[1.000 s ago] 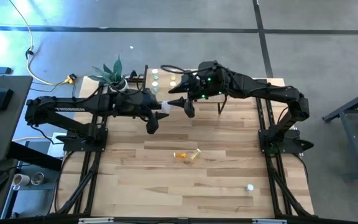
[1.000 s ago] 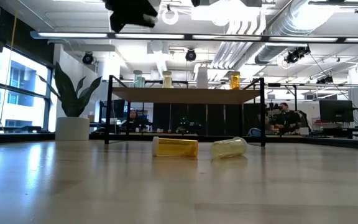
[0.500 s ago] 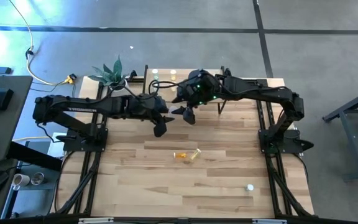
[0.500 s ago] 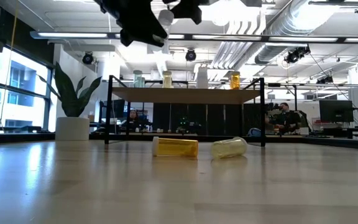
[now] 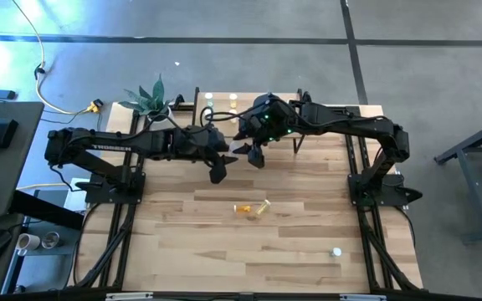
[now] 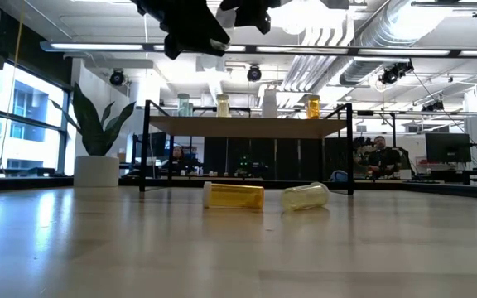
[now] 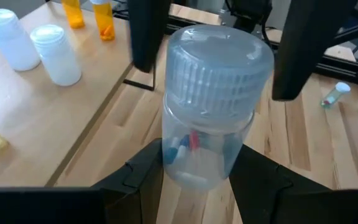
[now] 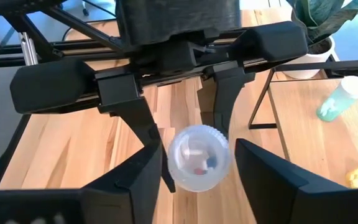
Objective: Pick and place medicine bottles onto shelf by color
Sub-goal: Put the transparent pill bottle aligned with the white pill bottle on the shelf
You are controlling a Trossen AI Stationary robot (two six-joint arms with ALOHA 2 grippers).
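**Clear bottle passing between two grippers above the table**

The plank table (image 5: 224,242) sits on a grey concrete floor, a potted plant (image 5: 149,99) at its ten o'clock corner. The level view looks into an open room with ceiling ducts and people seated at desks beyond.

From above, two yellow bottles (image 5: 251,208) lie on their sides near the table's middle, and one small bottle (image 5: 336,251) stands apart toward five o'clock. The shelf (image 6: 247,126) at twelve o'clock is mostly covered by the arms from overhead; the level view shows it carrying a pale green, a yellow, a white and an orange bottle in a row. The wrist views show the handover best.

The left gripper (image 7: 194,168) holds a clear bottle (image 7: 210,106) by its body, cap pointing at the other arm, fingers narrowed onto it. The right gripper (image 8: 197,171) faces it, its fingers (image 8: 135,180) flanking the capped end, one on each side; whether they touch it I cannot tell. Both meet in the air just in front of the shelf.
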